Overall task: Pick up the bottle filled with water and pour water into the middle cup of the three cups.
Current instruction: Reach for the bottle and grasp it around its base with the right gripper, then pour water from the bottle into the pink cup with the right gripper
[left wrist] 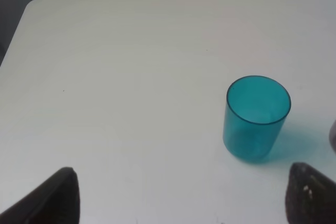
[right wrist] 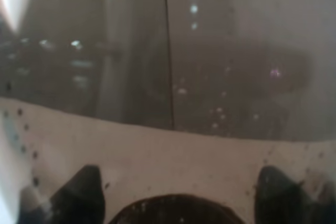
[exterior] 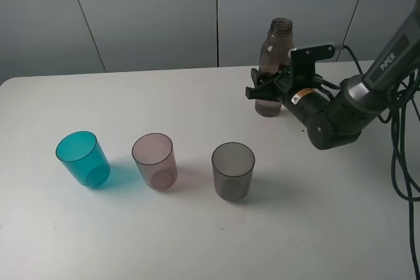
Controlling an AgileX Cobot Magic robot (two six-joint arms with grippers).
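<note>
So the bottle (exterior: 279,44) is standing upright with no cap at the far right of the table (exterior: 164,103), pretty close to the far edge. The right gripper (exterior: 268,88) is around its lower half with a finger on each side. I honestly can't tell if they're squeezing it or just bracketing it, and the wrist view is nothing but brown plastic up close. The three cups sit in a row at the near side: teal cup (exterior: 82,159) on the left, pink-mauve cup (exterior: 155,160) in the middle, grey cup (exterior: 233,170) on the right. They're all upright with clear gaps between them, none touching. There's a good bare stretch of tabletop between the bottle and the row, and the grey cup is the nearest one to it. The left gripper (left wrist: 184,200) only shows in its own wrist view, with its fingers spread wide and nothing between them. It's hovering near the teal cup, with open table out to the left edge. Cables (exterior: 401,162) hang off the far right side.
</note>
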